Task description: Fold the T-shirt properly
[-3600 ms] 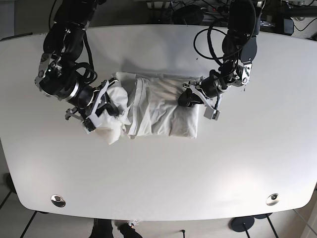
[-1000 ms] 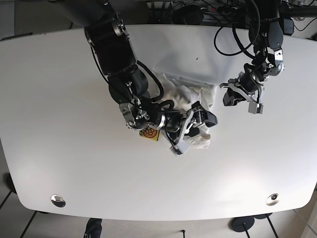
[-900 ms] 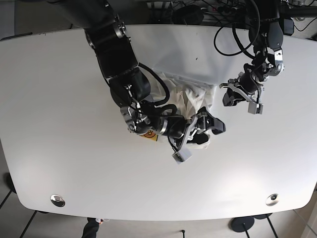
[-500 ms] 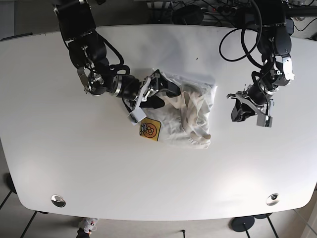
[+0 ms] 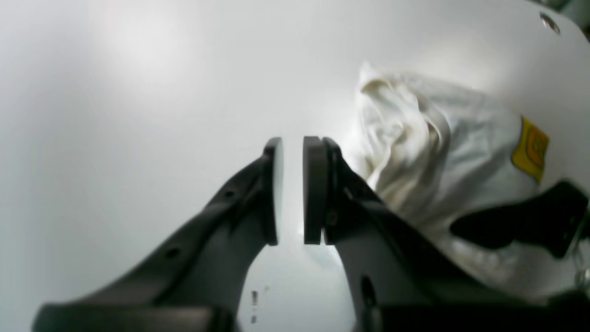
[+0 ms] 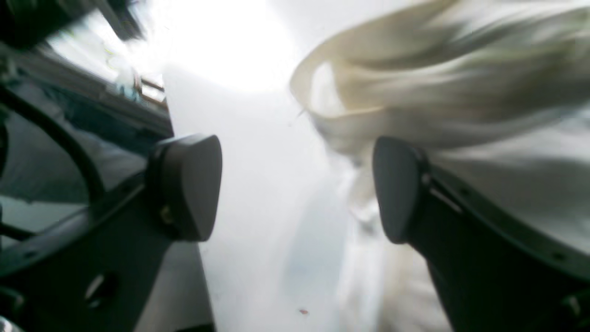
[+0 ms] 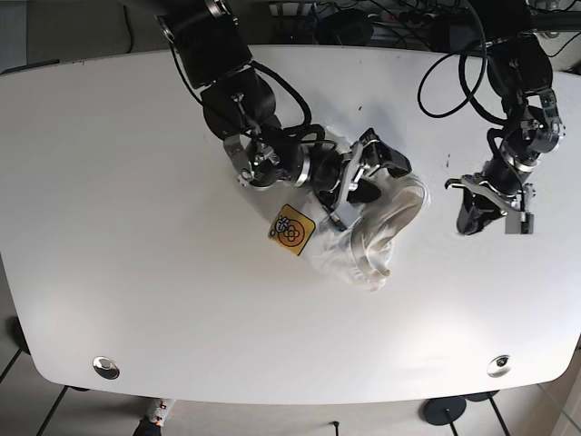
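While the shirt (image 7: 363,227) lies bunched near the middle of the white counter (image 7: 136,272), it is far from folded: it reads as a crumpled white mound with a looped collar or hem rim curling up on its right side and a yellow printed patch (image 7: 291,230) showing at its left edge. The right gripper (image 7: 363,173) sits over the top of the mound, its fingers (image 6: 184,184) spread wide; in the right wrist view cloth lies against the far finger but nothing is pinched between the two, so it looks released. The left gripper (image 7: 490,211) hangs well apart from the shirt, off to the side over bare counter, with its fingers (image 5: 272,189) nearly closed on a thin gap and nothing in it. The fabric looks thin, light and limp; it will sag and drag rather than keep a shape, and any single pinch is likely to lift only one layer and leave the rest trailing. It should not slip much on the pads, but a loose fold could slide out if taken too shallow. My judgement is that the task is at an early or recovery stage, since the heap needs spreading flat first. The best holds would be at firm seams: the collar rim or a shoulder edge for one gripper, the hem or a sleeve seam for the other, pulled apart to flatten it. Which edge is which is hard to tell in this tangle.
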### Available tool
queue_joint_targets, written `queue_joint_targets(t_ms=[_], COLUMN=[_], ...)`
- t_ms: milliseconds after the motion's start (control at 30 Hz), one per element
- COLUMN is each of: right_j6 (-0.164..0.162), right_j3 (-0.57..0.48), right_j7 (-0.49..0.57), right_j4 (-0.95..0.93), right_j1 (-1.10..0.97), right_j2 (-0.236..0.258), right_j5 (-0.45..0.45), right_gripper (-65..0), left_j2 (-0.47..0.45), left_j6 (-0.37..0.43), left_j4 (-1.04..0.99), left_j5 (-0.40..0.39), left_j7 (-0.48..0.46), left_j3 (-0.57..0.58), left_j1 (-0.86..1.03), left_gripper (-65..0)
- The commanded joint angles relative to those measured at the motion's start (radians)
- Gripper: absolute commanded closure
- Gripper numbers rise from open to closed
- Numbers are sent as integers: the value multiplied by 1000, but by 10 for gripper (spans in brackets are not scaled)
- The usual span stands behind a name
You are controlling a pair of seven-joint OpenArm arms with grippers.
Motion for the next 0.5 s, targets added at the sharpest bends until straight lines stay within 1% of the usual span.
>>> queue_joint_targets(t_ms=[33,67,100,133,167,200,267,300,367,433,467,500], right_j6=[10,10,10,10,10,10,10,10,10,10,10,10], right_j3=[52,73,121,152,176,207,216,215,215,215,215,215], right_j7=[25,25,25,25,25,25,25,25,28,49,63,78], right_j4=[84,91,92,92,89,75,40,12,-35,-75,-97,-118], right_j1=[21,21,26,26,29,31,51,67,80,97,98,98], right_j2=[71,91,113,122,125,140,146,146,145,129,123,122], right_j5=[68,83,95,98,95,91,71,55,22,-21,-48,-75], right_gripper=[-488,-488,-488,-488,-488,-488,-480,-425,-284,-155,-120,-117], left_j2=[-14,-14,-12,-9,12,44,60,61,63,63,63,60], left_j6=[-7,-7,-5,-4,-2,-2,-5,-5,-7,-7,-7,-7], left_j4=[73,90,124,162,196,231,233,211,158,107,70,26], left_j5=[-19,-19,-19,-19,-14,-13,-13,-11,-11,-11,-11,-11], left_j7=[-25,-25,-25,-25,-28,-28,-27,-27,-31,-33,-33,-34], left_j3=[77,127,193,232,250,256,259,261,261,256,255,250], left_j1=[-10,-10,-7,13,45,76,92,95,95,88,85,71], left_gripper=[-68,-68,-64,-64,-64,-67,-67,-68,-68,-68,-68,-68])
